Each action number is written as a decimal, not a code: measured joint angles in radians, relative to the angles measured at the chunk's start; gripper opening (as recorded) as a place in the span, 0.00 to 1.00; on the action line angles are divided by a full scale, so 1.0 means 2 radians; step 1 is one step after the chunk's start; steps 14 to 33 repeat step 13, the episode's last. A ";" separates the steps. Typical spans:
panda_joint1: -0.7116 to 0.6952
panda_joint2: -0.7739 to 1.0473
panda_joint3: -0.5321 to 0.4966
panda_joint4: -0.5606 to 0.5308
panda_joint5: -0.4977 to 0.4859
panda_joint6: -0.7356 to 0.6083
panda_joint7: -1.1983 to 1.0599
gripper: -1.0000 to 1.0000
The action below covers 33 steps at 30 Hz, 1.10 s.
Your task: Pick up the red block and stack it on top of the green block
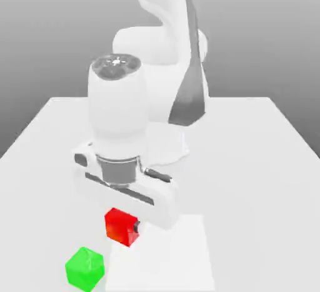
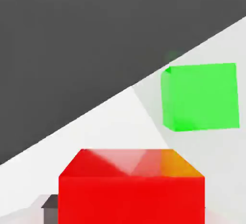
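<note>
Exterior view, lower left of the frame: the green block [image 1: 84,268] rests on the white bench [image 1: 262,178], nearest the viewer. Just above and to its right, apart from it, the red block [image 1: 121,226] is clamped in the closed hand [image 1: 128,225]. Behind rises the white arm [image 1: 119,112], reaching the upper centre of the frame.
</note>
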 joint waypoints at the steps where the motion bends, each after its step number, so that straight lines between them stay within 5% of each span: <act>1: -0.004 0.002 -0.006 0.006 0.002 -0.004 0.019 0.00; 9: -0.030 0.079 -0.016 0.035 0.040 0.043 0.077 0.00; 10: -0.032 0.090 -0.013 0.036 0.045 0.053 0.074 1.00; 33: -0.032 0.090 -0.013 0.036 0.045 0.053 0.074 1.00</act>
